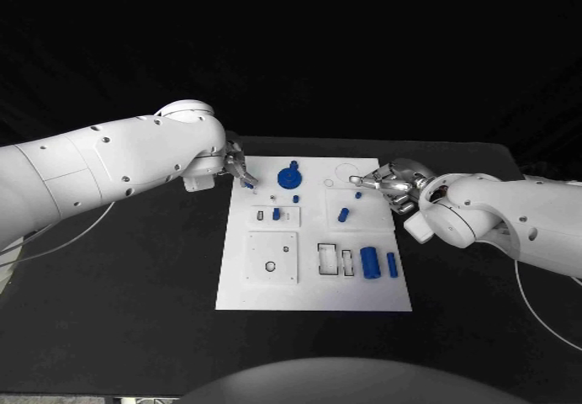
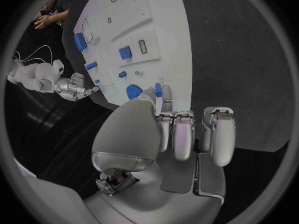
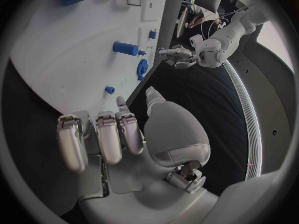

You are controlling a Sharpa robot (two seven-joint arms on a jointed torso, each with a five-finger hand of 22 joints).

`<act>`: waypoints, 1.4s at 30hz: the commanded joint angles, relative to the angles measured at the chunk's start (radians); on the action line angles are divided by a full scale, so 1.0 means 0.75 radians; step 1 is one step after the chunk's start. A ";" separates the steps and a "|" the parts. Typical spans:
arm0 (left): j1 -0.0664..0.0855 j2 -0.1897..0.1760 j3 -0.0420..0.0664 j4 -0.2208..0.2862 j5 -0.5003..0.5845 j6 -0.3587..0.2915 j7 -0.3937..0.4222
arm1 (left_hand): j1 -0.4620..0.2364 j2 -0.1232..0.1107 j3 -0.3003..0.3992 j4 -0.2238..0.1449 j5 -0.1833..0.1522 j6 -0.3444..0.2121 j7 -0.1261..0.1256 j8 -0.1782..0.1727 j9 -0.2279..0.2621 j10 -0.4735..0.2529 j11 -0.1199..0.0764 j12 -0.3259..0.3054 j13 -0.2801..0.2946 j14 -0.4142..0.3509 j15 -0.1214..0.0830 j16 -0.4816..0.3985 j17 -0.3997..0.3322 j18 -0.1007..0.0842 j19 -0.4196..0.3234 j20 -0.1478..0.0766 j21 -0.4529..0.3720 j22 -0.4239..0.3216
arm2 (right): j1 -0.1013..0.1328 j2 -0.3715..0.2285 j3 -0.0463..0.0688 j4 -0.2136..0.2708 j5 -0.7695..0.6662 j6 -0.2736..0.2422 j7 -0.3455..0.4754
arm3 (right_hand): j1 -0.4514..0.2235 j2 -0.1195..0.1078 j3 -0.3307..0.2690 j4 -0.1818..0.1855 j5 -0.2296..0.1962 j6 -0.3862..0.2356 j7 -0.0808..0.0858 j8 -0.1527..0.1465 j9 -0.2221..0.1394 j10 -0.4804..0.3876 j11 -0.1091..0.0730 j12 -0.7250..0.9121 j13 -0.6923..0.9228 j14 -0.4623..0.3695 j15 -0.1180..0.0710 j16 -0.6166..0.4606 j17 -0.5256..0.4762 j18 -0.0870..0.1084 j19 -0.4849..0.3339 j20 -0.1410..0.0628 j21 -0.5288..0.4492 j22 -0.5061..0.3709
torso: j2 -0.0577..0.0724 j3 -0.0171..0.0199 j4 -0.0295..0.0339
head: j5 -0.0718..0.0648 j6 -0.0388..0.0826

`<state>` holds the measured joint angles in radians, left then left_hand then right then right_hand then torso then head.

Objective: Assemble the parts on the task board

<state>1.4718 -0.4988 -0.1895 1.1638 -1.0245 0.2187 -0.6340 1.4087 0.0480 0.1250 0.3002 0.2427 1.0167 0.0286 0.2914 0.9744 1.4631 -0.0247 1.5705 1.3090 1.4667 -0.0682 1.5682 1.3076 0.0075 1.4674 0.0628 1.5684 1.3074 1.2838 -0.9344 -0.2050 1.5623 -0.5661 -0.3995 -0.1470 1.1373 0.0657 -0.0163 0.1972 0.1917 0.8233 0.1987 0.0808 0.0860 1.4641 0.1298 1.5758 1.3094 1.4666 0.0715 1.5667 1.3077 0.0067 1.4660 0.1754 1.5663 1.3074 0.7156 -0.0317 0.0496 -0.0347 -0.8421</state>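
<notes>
Task board [image 1: 313,278] with several blue parts, left hand [image 1: 236,168] pinching one [image 1: 247,180], right hand [image 1: 390,184] curled empty.

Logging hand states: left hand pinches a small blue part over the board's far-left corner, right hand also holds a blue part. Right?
Half right. The left hand does pinch a small blue part in its fingers by the task board's far-left corner. The right hand holds nothing; the right wrist view shows its fingers curled in without a part.
</notes>
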 commanded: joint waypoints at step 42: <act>0.023 -0.052 -0.032 0.255 0.042 0.118 -0.248 | -0.031 -0.081 0.103 -0.009 0.092 0.013 -0.004 0.008 0.006 0.144 -0.010 0.000 0.349 0.139 -0.010 0.003 0.351 -0.010 0.138 -0.005 0.003 0.351 | -0.001 0.006 0.000 0.001 -0.010 0.008 0.004 | 0.006 0.016 -0.006 -0.005 0.009 -0.001 0.012 0.007 0.002 0.142 0.010 -0.007 0.349 0.139 0.012 0.005 0.351 -0.009 0.140 0.015 0.006 0.351 | 0.002 -0.0016 -0.0006 | 0.036 -0.016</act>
<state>1.4903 -0.5410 -0.2137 1.3526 -0.9953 0.2851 -0.6967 1.3837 -0.0138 0.1989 0.2926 0.3077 1.0186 0.0304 0.2952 0.9785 1.4672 -0.0288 1.5703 1.3077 1.4667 -0.0681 1.5682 1.3074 0.0074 1.4674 0.0628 1.5684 1.3074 1.2837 -0.9310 -0.2051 1.5621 -0.5661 -0.4001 -0.1478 1.1425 0.0709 -0.0163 0.1972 0.1917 0.8233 0.1987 0.0808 0.0856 1.4642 0.1298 1.5757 1.3094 1.4666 0.0715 1.5667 1.3074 0.0067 1.4660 0.1827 1.5663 1.3078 0.7172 -0.0328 0.0492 -0.0076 -0.8526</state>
